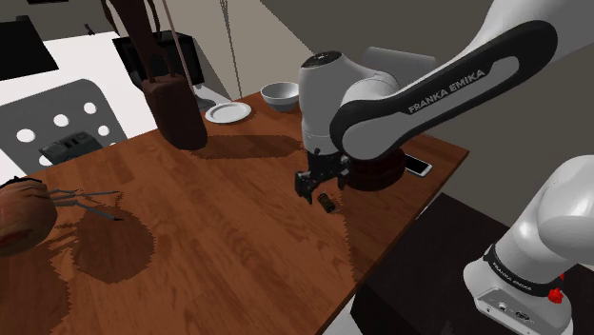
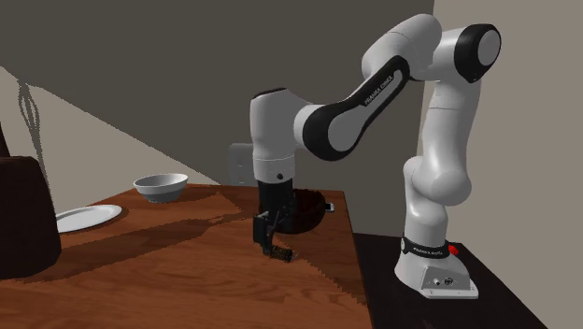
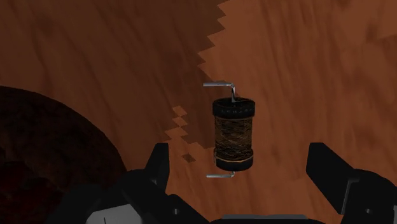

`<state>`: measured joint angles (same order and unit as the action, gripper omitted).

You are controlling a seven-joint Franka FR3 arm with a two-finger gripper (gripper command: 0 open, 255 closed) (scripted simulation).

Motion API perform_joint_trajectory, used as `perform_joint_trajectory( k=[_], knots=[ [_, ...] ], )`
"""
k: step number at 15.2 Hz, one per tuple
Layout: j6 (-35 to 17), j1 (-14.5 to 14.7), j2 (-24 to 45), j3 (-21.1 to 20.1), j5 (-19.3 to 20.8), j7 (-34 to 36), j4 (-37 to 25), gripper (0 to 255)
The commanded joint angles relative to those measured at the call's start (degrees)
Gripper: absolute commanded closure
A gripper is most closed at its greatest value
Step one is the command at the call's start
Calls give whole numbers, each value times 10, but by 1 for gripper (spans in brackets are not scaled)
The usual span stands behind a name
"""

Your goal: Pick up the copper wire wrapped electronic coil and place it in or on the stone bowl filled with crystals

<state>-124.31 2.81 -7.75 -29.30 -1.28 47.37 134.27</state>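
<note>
Right now the coil [image 3: 234,135] lies on its side on the worktop [image 1: 219,238], just under your pincer [image 1: 314,183], whose fingers stand apart on either side of it without touching. Come straight down, keep the winding centred, stay off the bent wire lead at each end, and close across the middle. The dark bowl [image 1: 381,177] sits near; its filling is hard to make out, possibly crystals. Counted: one coil, one dark bowl, one pale bowl [image 1: 280,95], one white plate [image 1: 228,112], one phone [image 1: 417,167].
</note>
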Motion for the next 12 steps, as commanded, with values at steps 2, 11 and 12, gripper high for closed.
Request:
perform_joint_trajectory(
  k=[2, 11, 12],
  knots=[
    [-26, -1, 15, -2, 8, 7, 12, 0],
    [-30, -1, 17, -3, 10, 8, 15, 255],
    [-30, -1, 17, -3, 10, 8, 15, 255]
  ],
)
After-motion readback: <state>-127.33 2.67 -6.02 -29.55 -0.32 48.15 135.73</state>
